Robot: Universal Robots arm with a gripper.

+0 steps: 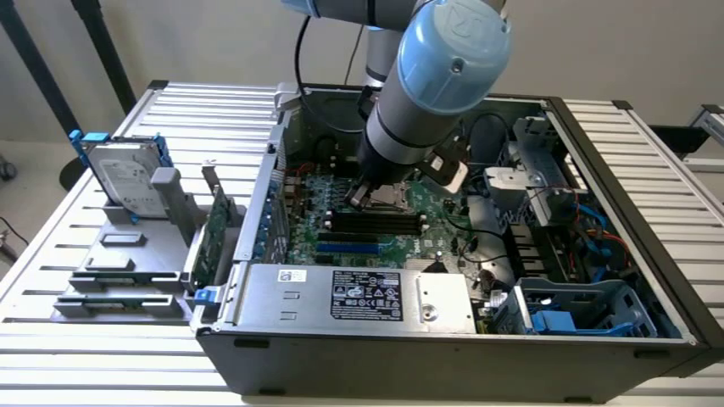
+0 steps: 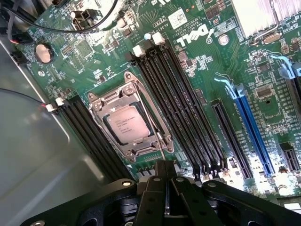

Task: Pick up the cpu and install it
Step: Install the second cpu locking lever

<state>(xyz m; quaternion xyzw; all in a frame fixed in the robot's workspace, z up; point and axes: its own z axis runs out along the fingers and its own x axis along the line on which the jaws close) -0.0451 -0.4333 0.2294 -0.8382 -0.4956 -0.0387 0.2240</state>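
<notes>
The arm reaches down into an open computer case (image 1: 633,280) lying on a slatted metal table (image 1: 102,339); its wrist hangs just above the motherboard (image 1: 339,229); in the wrist view the gripper (image 2: 165,181) has its fingers pressed together, pinching nothing, poised near the socket frame (image 2: 134,120). The cpu (image 2: 127,123) lies flat inside that frame, silver top up, the metal bracket all around it; the gripper stands apart from it.

Black memory slots (image 2: 183,103) run close along one side of the socket and a second bank of them (image 2: 91,136) along the other, so the chip sits hemmed between the two; a blue expansion slot (image 2: 251,127) lies further across the board, and a round coin battery (image 2: 43,52) near a black cable (image 2: 70,29). A grey inner wall of the case (image 2: 33,155) rises close beside the second bank.

In the exterior view the power supply (image 1: 351,297) with its label fills the near edge of the case; drive bays with blue fittings (image 1: 565,318) and cables crowd the exterior view's right; the room over the board is narrow, bounded by the case walls.

Outside the case, on the exterior view's left, a grey holder (image 1: 125,254) carries a hard drive (image 1: 125,178) with blue brackets, standing on edge, and a green circuit card (image 1: 209,233), also upright.
</notes>
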